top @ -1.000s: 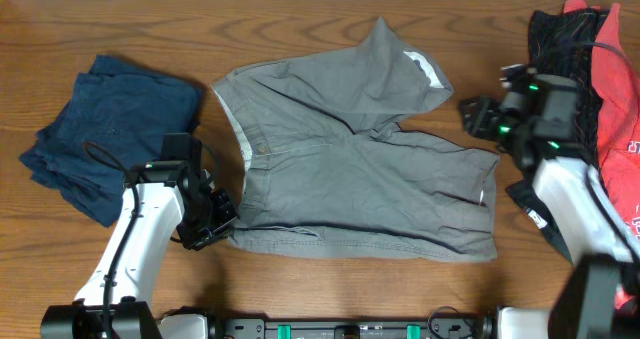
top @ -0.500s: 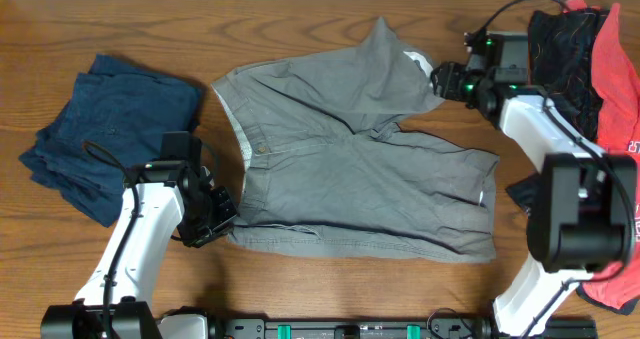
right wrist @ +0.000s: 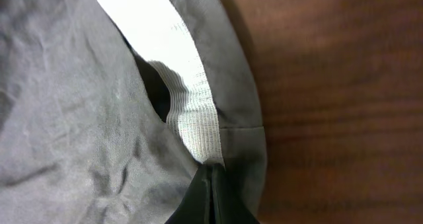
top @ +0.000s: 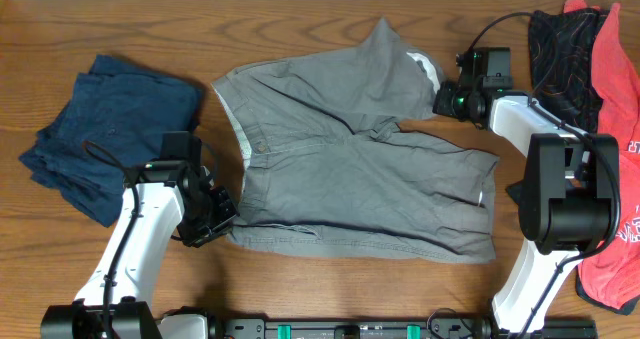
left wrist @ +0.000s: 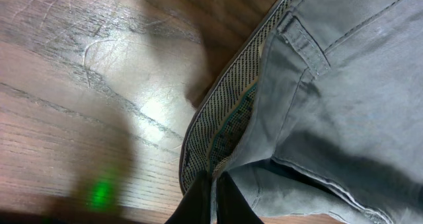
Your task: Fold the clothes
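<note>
The grey-taupe shorts (top: 340,169) lie spread across the middle of the table, one leg folded up toward the back. My left gripper (top: 222,216) is shut on the waistband's near-left corner. In the left wrist view its gripper (left wrist: 215,197) pinches the edge with the dotted inner lining (left wrist: 228,112). My right gripper (top: 443,97) is shut on the hem of the raised leg at the back right. In the right wrist view its gripper (right wrist: 211,191) is closed just under a white inner band (right wrist: 188,112) of the grey cloth (right wrist: 79,105).
A crumpled navy garment (top: 110,129) lies at the left. A black patterned garment (top: 560,49) and a red one (top: 615,129) are piled at the right edge, behind the right arm. Bare wooden table (top: 300,19) runs along the back.
My right gripper swung left from beside the pile to the shorts' raised leg hem and closed on it. The left arm and its grip have not moved.
</note>
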